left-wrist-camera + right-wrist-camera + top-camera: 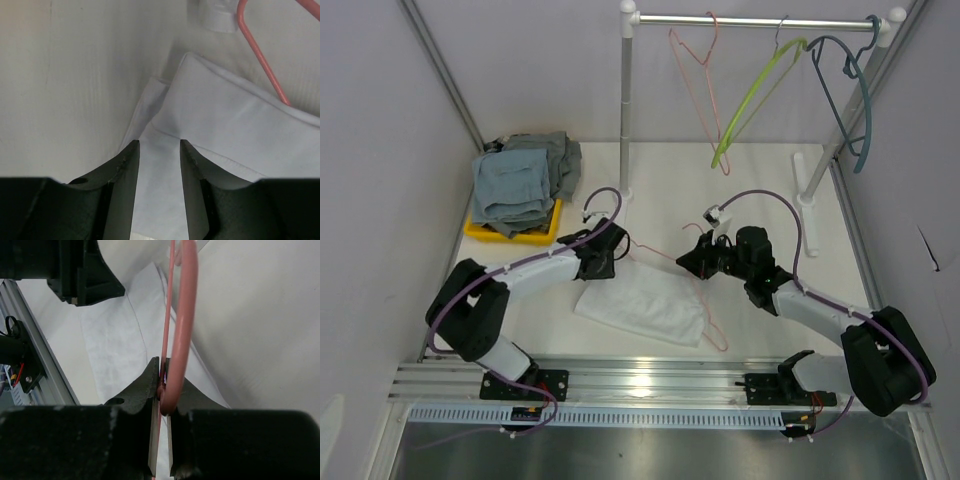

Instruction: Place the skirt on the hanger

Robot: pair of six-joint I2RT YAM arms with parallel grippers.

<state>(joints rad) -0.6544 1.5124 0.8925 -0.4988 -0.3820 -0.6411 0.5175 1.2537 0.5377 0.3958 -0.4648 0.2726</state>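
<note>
White skirt [642, 308] on table [720, 190], left gripper [616, 262] at its far edge, right gripper [686, 263] at pink hanger [710, 322]

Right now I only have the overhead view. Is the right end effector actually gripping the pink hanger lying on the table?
Observer: Yes. The right wrist view shows the right end effector shut on the pink hanger, close to its hook.
Operator: And the left one?
Observer: The left end effector is open, with the skirt showing between its fingers.
Operator: Is the hanger in the skirt?
Observer: In the left wrist view the wire vanishes at the skirt's edge. I cannot tell whether it runs under or inside the skirt.
</note>
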